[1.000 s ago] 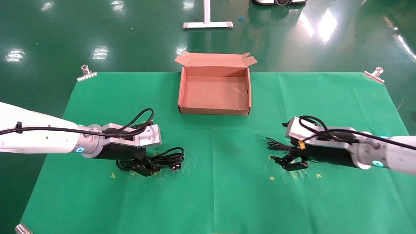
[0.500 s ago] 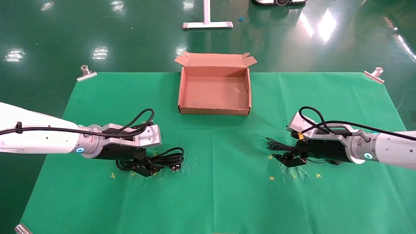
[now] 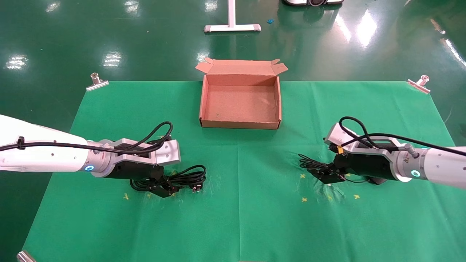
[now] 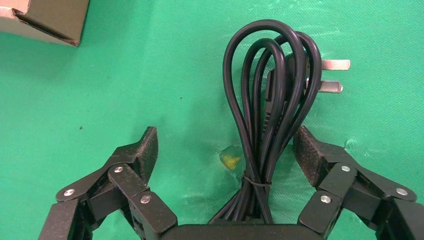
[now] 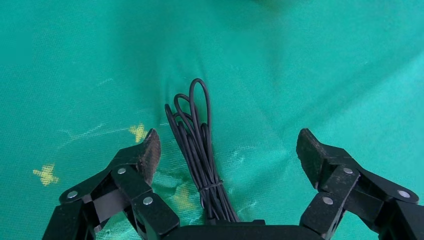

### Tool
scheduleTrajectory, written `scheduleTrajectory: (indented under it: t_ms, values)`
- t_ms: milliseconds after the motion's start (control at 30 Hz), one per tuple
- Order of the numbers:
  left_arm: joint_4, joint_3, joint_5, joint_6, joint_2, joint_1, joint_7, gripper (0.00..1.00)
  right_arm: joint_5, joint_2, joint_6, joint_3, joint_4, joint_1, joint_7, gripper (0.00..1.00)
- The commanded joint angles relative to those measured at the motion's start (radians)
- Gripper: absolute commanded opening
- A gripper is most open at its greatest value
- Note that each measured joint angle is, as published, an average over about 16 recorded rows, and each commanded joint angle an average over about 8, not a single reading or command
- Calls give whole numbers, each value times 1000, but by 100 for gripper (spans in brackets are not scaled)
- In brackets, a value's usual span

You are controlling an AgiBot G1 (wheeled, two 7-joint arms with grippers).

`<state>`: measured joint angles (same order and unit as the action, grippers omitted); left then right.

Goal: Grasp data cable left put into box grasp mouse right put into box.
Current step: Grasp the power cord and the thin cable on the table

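Observation:
The data cable (image 3: 189, 175) lies coiled on the green cloth at the left. My left gripper (image 3: 165, 187) is low over it, open. In the left wrist view the tied coil (image 4: 272, 100) runs between the spread fingers of this gripper (image 4: 226, 145), nearer one pad (image 4: 306, 150). At the right, my right gripper (image 3: 326, 174) is open over the mouse's thin cord bundle (image 3: 309, 163). That bundle (image 5: 195, 135) sits between the fingers of the right gripper (image 5: 228, 145). The mouse (image 3: 377, 181) is mostly hidden under the right arm. The brown box (image 3: 240, 124) stands open and empty at the middle back.
Metal clips (image 3: 97, 82) (image 3: 419, 83) hold the cloth's far corners. Yellow crosses (image 3: 304, 199) mark the cloth near both grippers. A corner of the box (image 4: 45, 20) shows in the left wrist view. A white stand foot (image 3: 232, 27) is on the floor behind.
My right gripper has shifted slightly away from me and leveled out over the thin cord bundle, still open. The left arm and the data cable have not moved.

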<state>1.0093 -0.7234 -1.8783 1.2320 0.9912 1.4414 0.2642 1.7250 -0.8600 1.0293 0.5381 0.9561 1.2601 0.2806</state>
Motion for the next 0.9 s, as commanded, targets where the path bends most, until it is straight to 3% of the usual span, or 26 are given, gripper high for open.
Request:
scheduleTrajectory:
  t_ms: [33, 900]
  values:
    - [0, 0, 0, 0, 0, 0, 0, 0, -1, 1, 1, 0, 1, 0, 1, 0]
    - [1, 0, 6, 0, 0, 0, 0, 0, -7, 3, 7, -1, 6, -2, 3, 0]
